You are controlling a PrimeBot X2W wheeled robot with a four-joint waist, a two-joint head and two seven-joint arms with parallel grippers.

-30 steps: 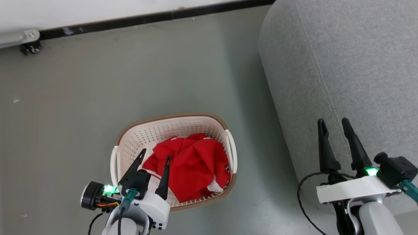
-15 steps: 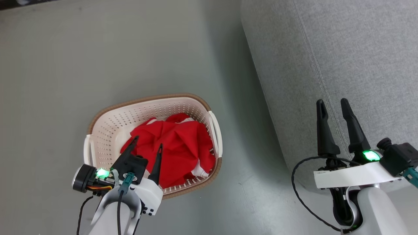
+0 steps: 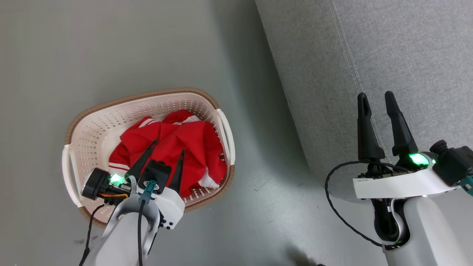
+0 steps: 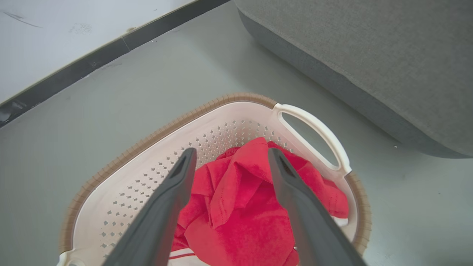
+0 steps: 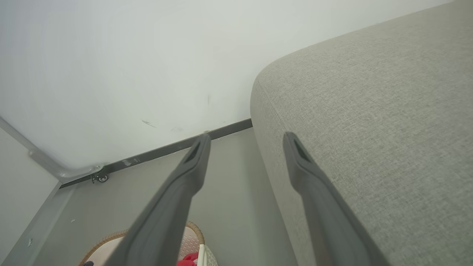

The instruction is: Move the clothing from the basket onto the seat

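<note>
Red clothing [image 3: 173, 142] with white trim lies bunched in the cream basket [image 3: 92, 118], which has a brown rim and stands on the grey floor. My left gripper [image 3: 168, 146] hangs open just above the pile, its fingers spread over the red fabric with nothing between them. The left wrist view looks down on the clothing [image 4: 240, 207] and the basket [image 4: 147, 147] between the open left gripper [image 4: 229, 155]. The grey seat [image 3: 369, 55] fills the right side. My right gripper [image 3: 375, 96] stands open over the seat's edge, shown as right gripper [image 5: 245, 138] beside the seat [image 5: 369, 129].
A white wall [image 5: 129, 74] with a black baseboard [image 5: 166, 149] runs behind the basket. A small caster on a metal frame [image 5: 99, 178] sits at the wall's foot. Bare grey floor [image 3: 147, 44] lies between basket and seat.
The head camera has shifted, so the whole picture slid left and up. My left gripper has come further in over the red clothing. Both grippers stay open.
</note>
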